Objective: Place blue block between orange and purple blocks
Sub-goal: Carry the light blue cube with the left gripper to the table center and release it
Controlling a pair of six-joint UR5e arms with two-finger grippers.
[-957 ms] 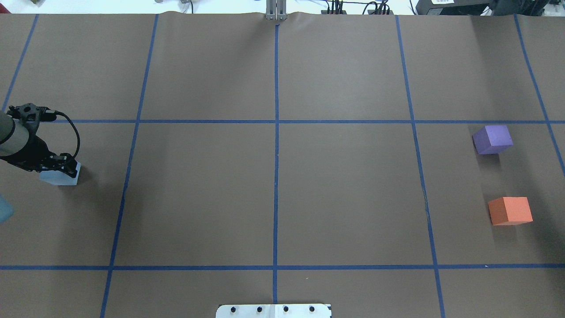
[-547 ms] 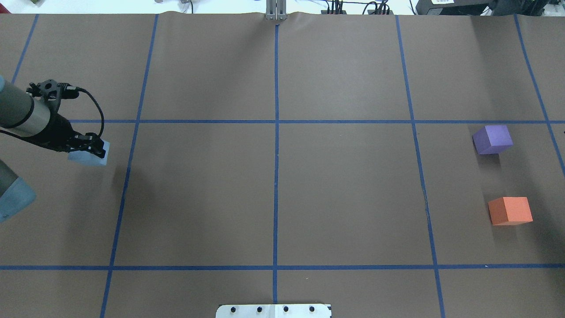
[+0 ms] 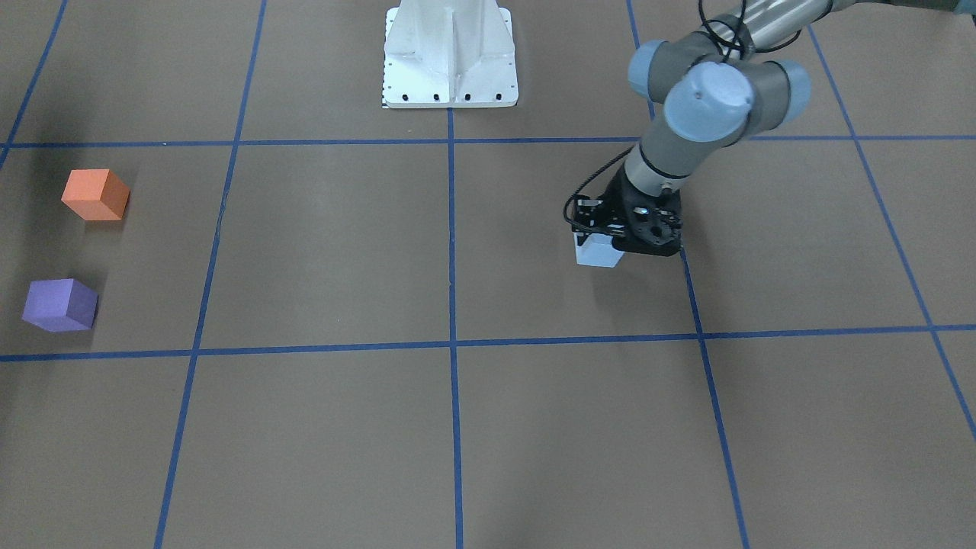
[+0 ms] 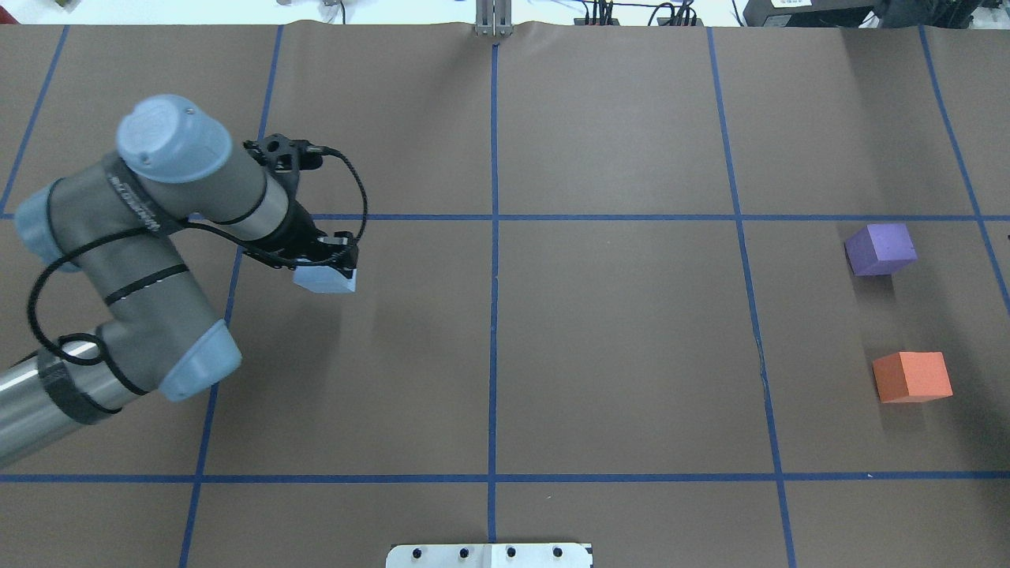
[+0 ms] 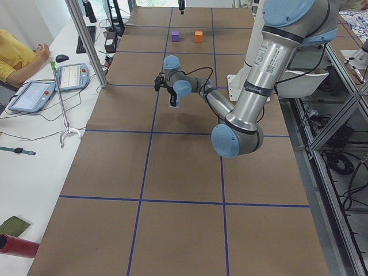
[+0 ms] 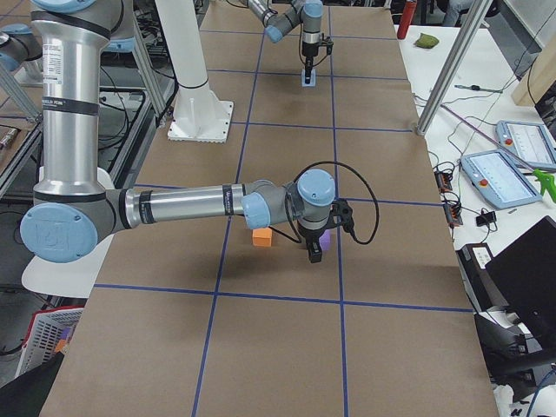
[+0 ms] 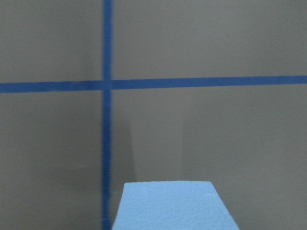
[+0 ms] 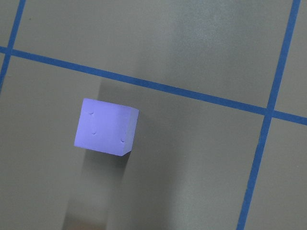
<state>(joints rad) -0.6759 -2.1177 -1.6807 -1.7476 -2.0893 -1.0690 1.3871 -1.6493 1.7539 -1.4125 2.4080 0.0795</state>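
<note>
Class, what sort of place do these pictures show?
Probably a robotics lab: robot arms at a tape-gridded table, one holding a blue block, and control tablets alongside.

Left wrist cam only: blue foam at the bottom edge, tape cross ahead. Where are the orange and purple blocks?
Observer: Far out on the robot's right; purple block farther from the base, orange block nearer, apart.
Operator: Right arm near them?
Observer: Yes, the exterior right view has the right tool hanging close to the purple block; open or shut, cannot tell.
Operator: Left grip?
Observer: Overhead shows the left tool shut on the blue block.
</note>
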